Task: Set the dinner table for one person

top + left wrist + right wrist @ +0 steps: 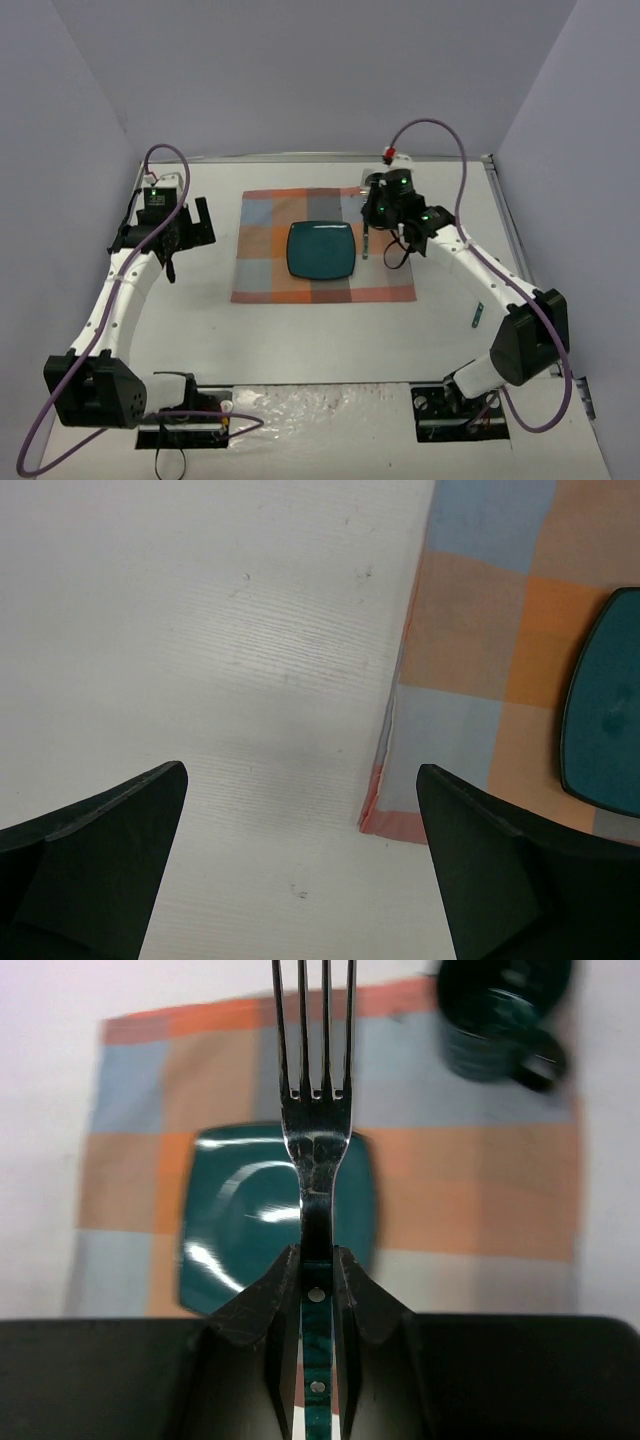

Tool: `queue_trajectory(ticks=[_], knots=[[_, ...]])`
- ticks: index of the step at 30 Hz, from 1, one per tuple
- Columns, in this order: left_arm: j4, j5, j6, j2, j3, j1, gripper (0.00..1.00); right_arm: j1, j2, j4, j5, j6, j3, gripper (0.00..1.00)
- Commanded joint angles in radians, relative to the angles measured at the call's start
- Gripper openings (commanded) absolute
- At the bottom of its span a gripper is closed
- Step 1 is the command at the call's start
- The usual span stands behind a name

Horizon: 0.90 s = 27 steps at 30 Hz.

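Holding fork (315, 1130) clamped in right end effector (316, 1260), tines outward, left end effector (300, 775) apart

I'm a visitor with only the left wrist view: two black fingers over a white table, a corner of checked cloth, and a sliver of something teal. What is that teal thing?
Observer: It is a square teal plate, lying in the middle of the orange-blue-grey plaid cloth placemat.
Operator: Is the other arm doing anything?
Observer: Yes. The right gripper is shut on a metal fork with a teal handle, with the tines pointing away from it. It is just to the right of the plate.
Operator: Is anything else on the cloth?
Observer: A dark teal mug stands near the placemat's far right corner. It is blurred in the right wrist view.
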Motion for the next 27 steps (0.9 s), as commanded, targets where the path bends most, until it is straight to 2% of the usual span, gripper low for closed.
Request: queue_trajectory(ticks=[1, 5, 9, 16, 27], knots=[[0.016, -0.075, 0.022, -0.072, 0.02, -0.009, 0.97, 0.185, 0.177, 0.033, -0.042, 0.046, 0.207, 0.0], [0.025, -0.121, 0.023, -0.133, -0.01, -0.011, 0.97, 0.337, 0.372, 0.034, -0.012, 0.108, 0.41, 0.0], [0.051, -0.142, 0.024, -0.18, -0.058, -0.015, 0.97, 0.418, 0.537, 0.034, 0.023, 0.178, 0.545, 0.0], [0.061, -0.156, 0.026, -0.189, -0.08, -0.016, 0.97, 0.467, 0.728, 0.036, 0.071, 0.271, 0.671, 0.0], [0.058, -0.159, 0.024, -0.181, -0.083, -0.015, 0.97, 0.484, 0.848, 0.037, 0.079, 0.403, 0.757, 0.0]])
